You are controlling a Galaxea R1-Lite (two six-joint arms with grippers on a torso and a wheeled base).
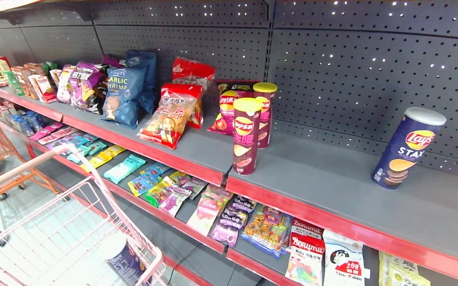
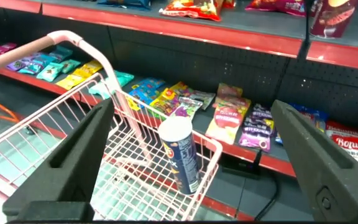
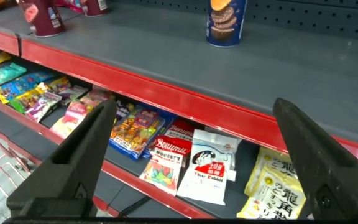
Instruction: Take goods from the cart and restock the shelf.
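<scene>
A blue chip can (image 1: pixel 125 260) stands inside the pink cart (image 1: pixel 22 169), in its corner nearest the shelf (image 1: pixel 332 174). The left gripper (image 2: pixel 188 109) hangs above the cart, fingers spread wide and empty. The right gripper (image 3: pixel 194 106), also spread and empty, faces the shelf beyond the cart, where a second blue can (image 1: pixel 408 149) stands.

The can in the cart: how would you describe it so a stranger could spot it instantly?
Find the pink wire cart standing before the red-edged shelves. In its basket corner nearest the shelves stands a tall chip can. It is dark blue with a white lid, unlike the maroon, yellow-lidded cans on the shelf above.
</scene>
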